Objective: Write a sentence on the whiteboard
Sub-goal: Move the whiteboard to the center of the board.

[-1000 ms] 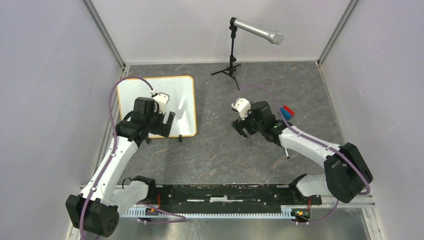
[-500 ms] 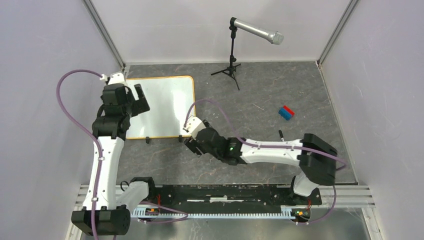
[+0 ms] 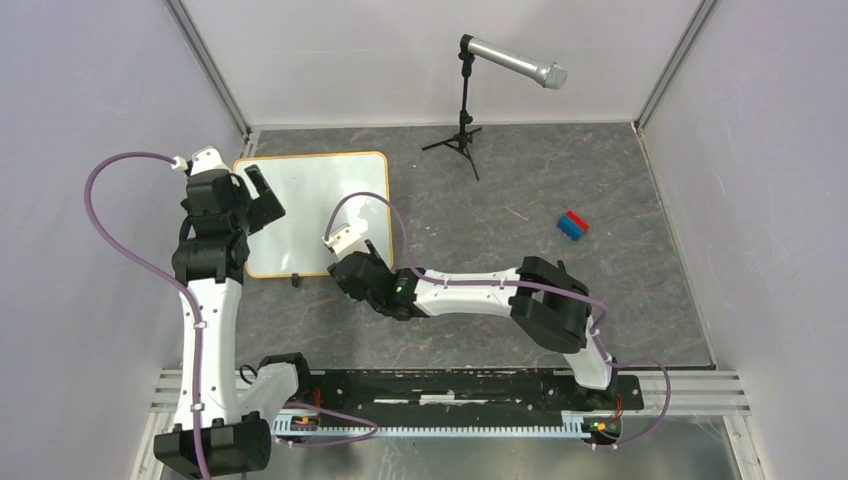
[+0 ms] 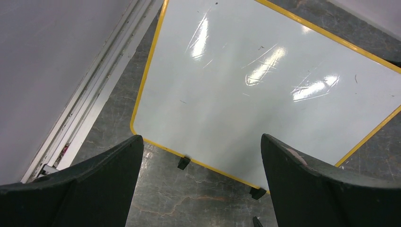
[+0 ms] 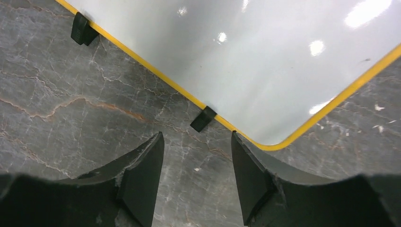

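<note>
From above, the left hand [image 3: 262, 196] hangs open with the whiteboard [image 3: 320, 195] under it and off to its right on the tabletop [image 3: 520, 180]. The right hand [image 3: 352, 270], open too, has the board's corner just ahead of it.

Left wrist: the board spreads ahead of the wide-apart fingers [image 4: 94, 184] (glare streaks across its face), with two clip feet [image 4: 183, 162] nearest them.

Right wrist: the parted fingers [image 5: 142, 179] frame one foot and the rounded corner.

The whiteboard [image 3: 320, 195] lies flat on the worktop's [image 3: 500, 240] left; a microphone stand [image 3: 464, 100] stands behind it, rightward; a block [image 3: 573, 224] lies well right.
</note>
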Controlling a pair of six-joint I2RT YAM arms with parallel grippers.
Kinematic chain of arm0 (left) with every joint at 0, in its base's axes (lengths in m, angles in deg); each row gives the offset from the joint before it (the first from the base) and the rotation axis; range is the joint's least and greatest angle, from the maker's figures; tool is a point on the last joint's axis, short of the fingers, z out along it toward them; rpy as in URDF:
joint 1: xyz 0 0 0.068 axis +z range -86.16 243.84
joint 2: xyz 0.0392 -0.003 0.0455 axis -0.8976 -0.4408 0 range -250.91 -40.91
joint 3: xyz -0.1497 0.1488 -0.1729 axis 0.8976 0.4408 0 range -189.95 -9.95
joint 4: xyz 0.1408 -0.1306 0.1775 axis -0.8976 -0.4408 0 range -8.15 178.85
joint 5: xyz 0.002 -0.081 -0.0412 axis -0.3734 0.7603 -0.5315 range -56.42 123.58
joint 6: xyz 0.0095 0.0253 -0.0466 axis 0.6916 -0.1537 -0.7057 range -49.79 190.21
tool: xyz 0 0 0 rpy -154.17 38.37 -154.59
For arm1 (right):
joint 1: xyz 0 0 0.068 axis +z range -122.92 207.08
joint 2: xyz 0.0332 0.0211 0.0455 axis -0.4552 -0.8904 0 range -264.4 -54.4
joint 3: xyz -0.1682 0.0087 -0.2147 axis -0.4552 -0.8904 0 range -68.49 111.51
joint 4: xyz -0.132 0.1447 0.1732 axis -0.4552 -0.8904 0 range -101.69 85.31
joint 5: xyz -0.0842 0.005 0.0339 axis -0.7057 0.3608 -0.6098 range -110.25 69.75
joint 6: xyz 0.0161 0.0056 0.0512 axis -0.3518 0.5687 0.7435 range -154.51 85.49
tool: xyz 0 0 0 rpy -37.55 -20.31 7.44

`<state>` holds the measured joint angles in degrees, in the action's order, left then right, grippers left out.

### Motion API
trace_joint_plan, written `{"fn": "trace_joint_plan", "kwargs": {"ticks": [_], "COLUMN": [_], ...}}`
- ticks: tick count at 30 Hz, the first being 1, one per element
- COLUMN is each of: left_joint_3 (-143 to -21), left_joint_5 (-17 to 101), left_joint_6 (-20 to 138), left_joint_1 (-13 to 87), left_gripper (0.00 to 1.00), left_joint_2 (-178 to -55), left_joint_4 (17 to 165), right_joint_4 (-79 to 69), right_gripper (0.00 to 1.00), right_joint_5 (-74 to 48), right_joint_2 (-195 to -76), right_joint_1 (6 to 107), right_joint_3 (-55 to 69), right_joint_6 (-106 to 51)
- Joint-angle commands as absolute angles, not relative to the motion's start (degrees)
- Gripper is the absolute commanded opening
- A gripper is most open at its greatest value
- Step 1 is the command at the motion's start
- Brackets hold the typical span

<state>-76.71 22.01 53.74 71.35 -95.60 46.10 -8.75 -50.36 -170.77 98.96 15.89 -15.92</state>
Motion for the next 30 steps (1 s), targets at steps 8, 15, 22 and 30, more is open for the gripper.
{"fn": "trace_joint_plan", "kwargs": {"ticks": [8, 15, 22, 30], "left_joint_3": [-78.29, -77.81, -77.72, -76.77], "left_joint_5": [22.64, 22.81, 23.14, 23.42], "left_joint_6": [51.23, 51.28, 51.42, 51.56], "left_joint_1": [72.37, 72.55, 72.52, 72.54], "left_gripper": [1.00, 1.00, 1.00, 1.00], "left_joint_2": [-93.31, -92.93, -92.85, -92.76], "left_joint_4": [47.93, 48.33, 48.40, 49.06], "right_joint_4": [-16.55, -18.36, -19.36, -17.74], "right_gripper": [0.59, 0.57, 0.52, 0.29], "right_joint_5": [-50.67, -51.75, -52.36, -52.40], "right_joint_2": [-179.02, -183.16, -186.61, -184.82], "right_joint_1": [99.06, 97.76, 95.45, 92.76], "right_joint_3": [24.70, 29.02, 32.50, 29.19], "right_joint_6": [-6.32, -5.14, -4.86, -5.90]}}
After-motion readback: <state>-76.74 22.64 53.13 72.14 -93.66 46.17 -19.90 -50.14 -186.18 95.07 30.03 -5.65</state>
